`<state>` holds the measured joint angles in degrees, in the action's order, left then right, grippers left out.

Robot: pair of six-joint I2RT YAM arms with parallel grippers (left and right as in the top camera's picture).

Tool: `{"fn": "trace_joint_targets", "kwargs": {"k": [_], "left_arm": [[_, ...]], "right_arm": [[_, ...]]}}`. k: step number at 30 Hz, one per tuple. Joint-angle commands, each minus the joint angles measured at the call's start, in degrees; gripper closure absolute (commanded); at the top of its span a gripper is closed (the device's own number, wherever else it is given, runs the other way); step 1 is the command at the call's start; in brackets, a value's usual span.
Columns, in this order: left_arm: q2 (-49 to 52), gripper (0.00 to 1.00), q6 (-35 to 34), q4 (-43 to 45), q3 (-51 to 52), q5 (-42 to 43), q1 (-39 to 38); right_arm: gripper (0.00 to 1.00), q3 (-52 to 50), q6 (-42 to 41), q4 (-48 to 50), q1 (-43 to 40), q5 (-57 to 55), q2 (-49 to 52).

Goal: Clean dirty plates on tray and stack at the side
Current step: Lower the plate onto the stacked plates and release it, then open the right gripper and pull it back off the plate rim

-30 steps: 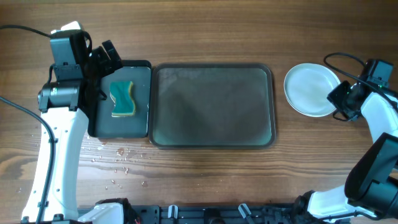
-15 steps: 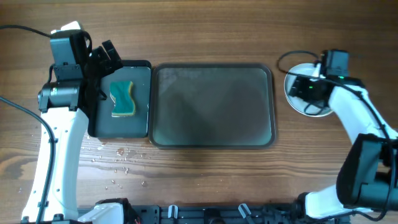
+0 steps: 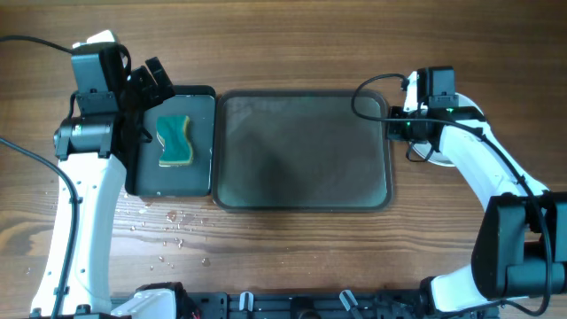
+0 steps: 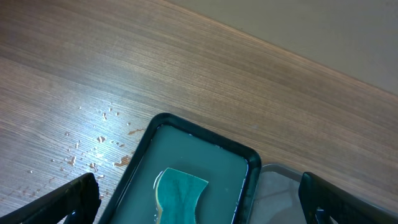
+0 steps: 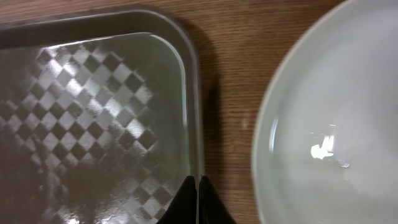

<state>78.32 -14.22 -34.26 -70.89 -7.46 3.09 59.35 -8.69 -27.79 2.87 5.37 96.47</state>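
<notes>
The grey-green tray (image 3: 301, 151) lies in the middle of the table with nothing on it; its checkered floor and right rim (image 5: 194, 93) fill the left of the right wrist view. A white plate (image 5: 336, 124) sits on the wood just right of the tray, with no smudge showing on the part I see. From overhead my right arm covers most of it. My right gripper (image 3: 391, 125) (image 5: 199, 190) is shut and holds nothing, its tips over the tray's right rim. My left gripper (image 3: 149, 81) (image 4: 199, 196) hangs wide open above the black tray.
A narrower black tray (image 3: 168, 177) (image 4: 205, 152) stands left of the big tray and holds a teal and yellow sponge (image 3: 174, 142) (image 4: 180, 196). Water drops (image 3: 168, 226) speckle the wood in front of it. A black cable loops beside the right wrist.
My right arm has swung left from the plate's far side, across the plate, to the tray's right rim, and its jaws have shut. The left arm has not moved.
</notes>
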Motion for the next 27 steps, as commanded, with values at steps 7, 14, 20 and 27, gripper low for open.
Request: {"fn": "trace_joint_targets", "kwargs": {"k": [7, 14, 20, 27], "left_arm": [[0.17, 0.0, -0.09, 0.17, -0.26, -0.13, 0.2], [0.17, 0.0, -0.09, 0.2, -0.26, -0.11, 0.2], [0.17, 0.0, -0.09, 0.2, -0.26, -0.11, 0.2], [0.17, 0.0, -0.09, 0.2, -0.26, -0.11, 0.2]], "right_arm": [[0.95, -0.24, 1.14, -0.09, 0.13, -8.63, 3.67], [0.96, -0.24, -2.05, -0.09, 0.11, -14.03, 3.74], [0.93, -0.24, -1.86, 0.24, 0.13, -8.44, 3.74], [0.27, -0.24, -1.79, 1.86, 0.13, 1.33, 3.74]]}}
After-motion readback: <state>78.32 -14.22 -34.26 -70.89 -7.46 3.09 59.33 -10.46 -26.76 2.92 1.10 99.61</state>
